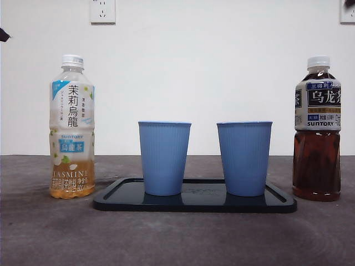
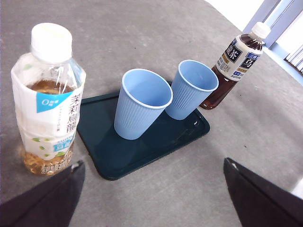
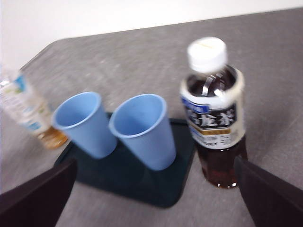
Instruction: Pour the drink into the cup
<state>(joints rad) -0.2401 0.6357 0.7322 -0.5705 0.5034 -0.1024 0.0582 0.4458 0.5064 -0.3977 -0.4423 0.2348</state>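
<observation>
Both capped bottles stood upright beside the tray [image 1: 280, 206]: jasmine tea bottle [image 2: 47, 99] nearest the wide-open, empty left gripper [image 2: 151, 198], oolong tea bottle [image 3: 214, 113] nearest the equally open, empty right gripper [image 3: 156, 198].

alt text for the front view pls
Two empty-looking blue cups stand upright side by side on a black tray, with a capped jasmine tea bottle and a capped dark tea bottle flanking it on the grey table.

You have two blue ribbed plastic cups [image 1: 164, 158] [image 1: 244, 158] side by side on the black rectangular tray [image 1: 122, 195], between the pale jasmine tea bottle [image 1: 72, 127] and the dark oolong tea bottle [image 1: 317, 130].
</observation>
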